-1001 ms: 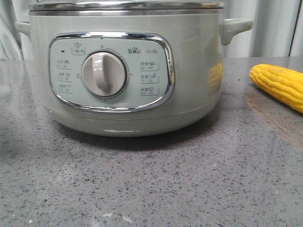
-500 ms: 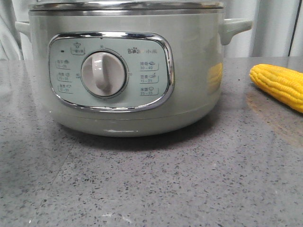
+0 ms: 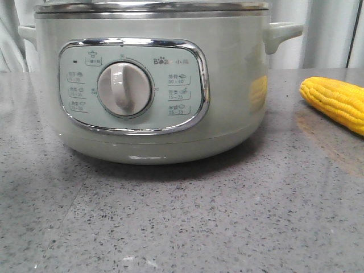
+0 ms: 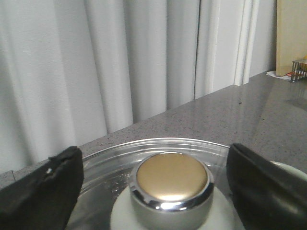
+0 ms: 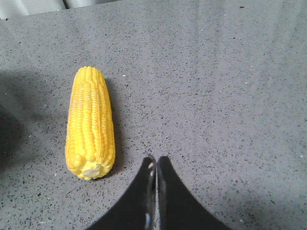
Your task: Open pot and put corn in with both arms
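Observation:
The sage-green pot (image 3: pixel 151 85) stands on the grey table and fills the front view, with its glass lid on. In the left wrist view my left gripper (image 4: pixel 156 184) is open, its black fingers (image 4: pixel 41 191) on either side of the lid's gold-topped knob (image 4: pixel 171 182), not touching it. The lid's glass (image 4: pixel 115 158) shows around the knob. The yellow corn (image 3: pixel 335 102) lies on the table to the right of the pot. In the right wrist view the corn (image 5: pixel 90 122) lies beside my right gripper (image 5: pixel 156 160), which is shut and empty above the table.
White curtains (image 4: pixel 96 72) hang behind the table. A wire rack (image 4: pixel 298 69) and a wooden board stand at the table's far edge. The pot's side handle (image 3: pixel 281 34) sticks out toward the corn.

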You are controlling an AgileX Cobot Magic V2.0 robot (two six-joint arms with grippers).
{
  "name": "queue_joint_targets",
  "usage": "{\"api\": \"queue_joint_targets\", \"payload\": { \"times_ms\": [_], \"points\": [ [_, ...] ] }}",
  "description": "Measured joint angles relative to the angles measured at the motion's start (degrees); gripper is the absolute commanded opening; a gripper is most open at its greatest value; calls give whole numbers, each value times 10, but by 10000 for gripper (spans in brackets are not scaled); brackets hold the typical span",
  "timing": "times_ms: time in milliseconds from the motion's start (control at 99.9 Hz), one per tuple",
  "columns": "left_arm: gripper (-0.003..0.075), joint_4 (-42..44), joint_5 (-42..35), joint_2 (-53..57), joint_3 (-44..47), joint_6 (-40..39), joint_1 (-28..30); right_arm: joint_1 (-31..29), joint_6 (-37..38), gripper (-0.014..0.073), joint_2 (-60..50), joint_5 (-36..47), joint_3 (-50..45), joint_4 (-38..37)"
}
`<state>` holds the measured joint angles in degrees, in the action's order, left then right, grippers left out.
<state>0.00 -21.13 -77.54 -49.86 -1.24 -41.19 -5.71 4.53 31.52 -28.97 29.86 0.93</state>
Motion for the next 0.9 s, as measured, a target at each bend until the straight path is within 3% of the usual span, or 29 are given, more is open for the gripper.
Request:
{"api": "queue_joint_targets", "payload": {
  "times_ms": [340, 480, 620, 810, 901],
  "points": [
    [574, -9, 1, -48, -28, 0, -11, 0, 1, -64, 0, 0, 0, 0],
    [521, -11, -7, -60, -36, -2, -11, 0, 1, -64, 0, 0, 0, 0],
    [351, -20, -14, -61, -38, -3, -11, 0, 1, -64, 0, 0, 0, 0],
    [8, -26, -16, -61, -38, -7, -11, 0, 1, -64, 0, -1, 0, 0],
    [-20, -27, -16, -61, -38, -8, -11, 0, 1, -64, 0, -1, 0, 0]
  ]
}}
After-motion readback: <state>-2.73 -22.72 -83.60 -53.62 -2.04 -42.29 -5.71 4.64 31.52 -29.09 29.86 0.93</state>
